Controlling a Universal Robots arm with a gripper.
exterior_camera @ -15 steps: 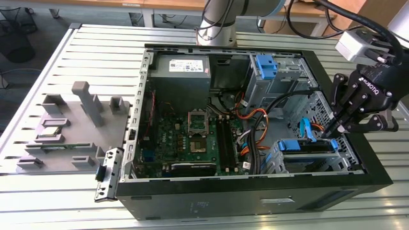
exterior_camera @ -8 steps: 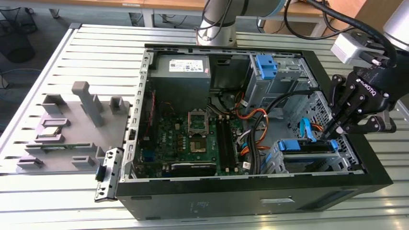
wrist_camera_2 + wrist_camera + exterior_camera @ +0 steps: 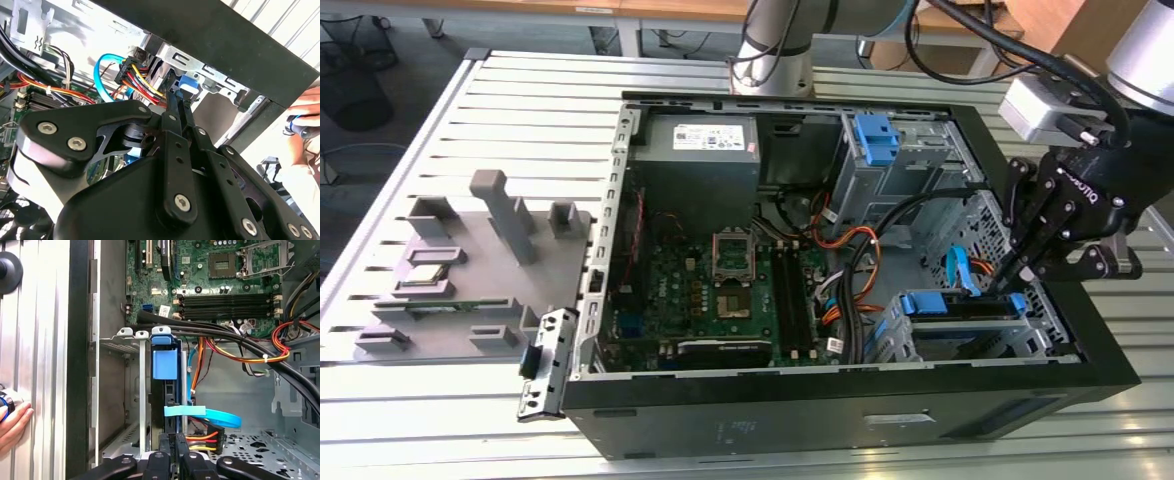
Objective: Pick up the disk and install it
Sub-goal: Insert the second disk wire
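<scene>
The gripper (image 3: 1017,268) is held pinched shut, nothing grasped, pressed against the disk (image 3: 164,365), which is seated edge-on in the drive cage (image 3: 971,328) just ahead of its fingertips, apparently for pushing home

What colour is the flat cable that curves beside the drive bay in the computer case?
Light blue, seen best in the first wrist view, where the flat cable curves beside the drive bay.
</scene>
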